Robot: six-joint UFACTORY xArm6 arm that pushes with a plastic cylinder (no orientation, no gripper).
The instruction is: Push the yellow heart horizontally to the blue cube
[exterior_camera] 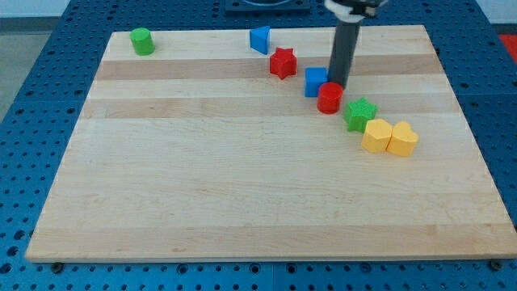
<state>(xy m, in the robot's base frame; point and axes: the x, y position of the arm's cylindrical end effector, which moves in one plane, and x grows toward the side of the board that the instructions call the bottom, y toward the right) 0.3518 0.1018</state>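
The yellow heart lies right of centre on the board, touching a second yellow block on its left. The blue cube sits further toward the view's top left and touches a red cylinder at its lower right. My tip is down on the board, just right of the blue cube and right behind the red cylinder. It stands well up and to the left of the yellow heart.
A green star lies between the red cylinder and the yellow blocks. A red star and another blue block lie toward the top centre. A green cylinder is at the top left. The wooden board lies on a blue perforated table.
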